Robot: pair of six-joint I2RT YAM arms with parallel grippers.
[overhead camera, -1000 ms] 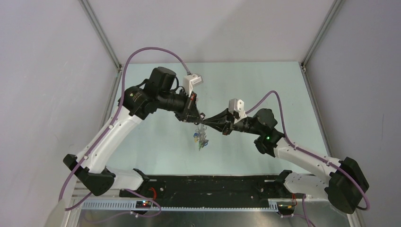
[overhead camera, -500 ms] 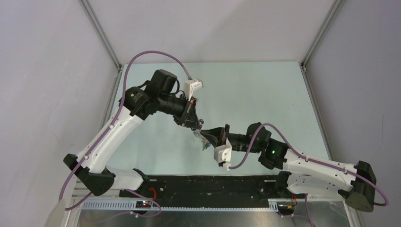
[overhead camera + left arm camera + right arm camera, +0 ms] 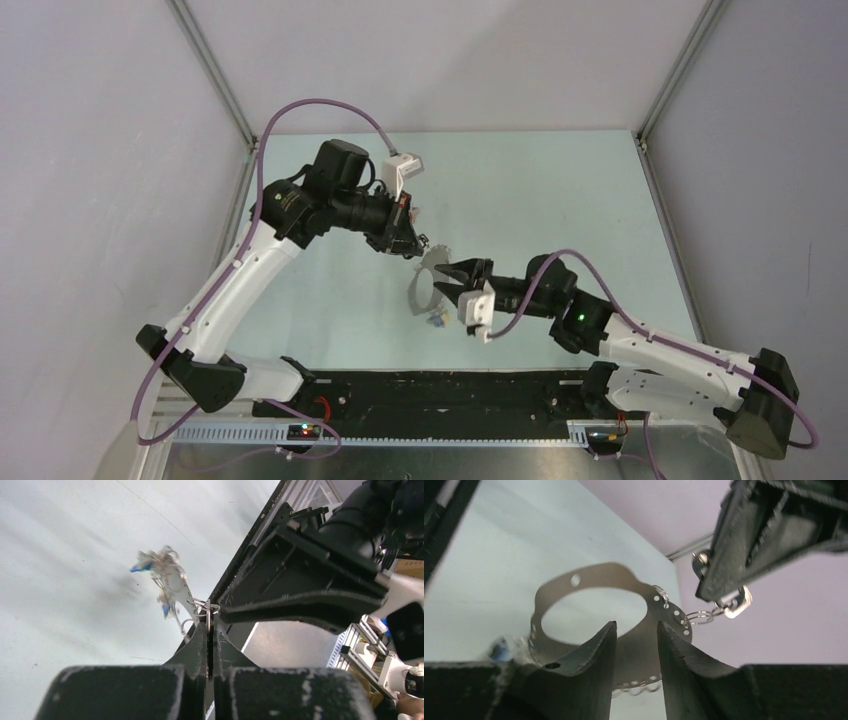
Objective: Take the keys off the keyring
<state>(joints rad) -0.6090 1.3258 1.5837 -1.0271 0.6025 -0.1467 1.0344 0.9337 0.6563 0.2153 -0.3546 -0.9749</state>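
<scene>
The keyring [image 3: 418, 290] is a grey oval metal loop that hangs in the air between the two arms. My left gripper [image 3: 420, 250] is shut on a small key [image 3: 209, 614] that a little split ring [image 3: 698, 616] links to the loop's upper rim. In the right wrist view the loop [image 3: 589, 580] is a flat band with small holes. My right gripper [image 3: 634, 625] is open, its fingertips just in front of the band's lower right part. A bunch of keys [image 3: 435, 318] with blue tags hangs from the lower rim and also shows in the left wrist view [image 3: 162, 567].
The pale green table [image 3: 560, 190] lies under both arms, with grey walls on three sides. A black rail [image 3: 450, 390] with the arm bases runs along the near edge. My right gripper's black finger [image 3: 305, 602] is close to the left gripper's tips.
My right arm has swung down and rolled over, and its gripper now stands open at the loop. The loop has turned from edge-on to an open oval. My left gripper keeps its hold.
</scene>
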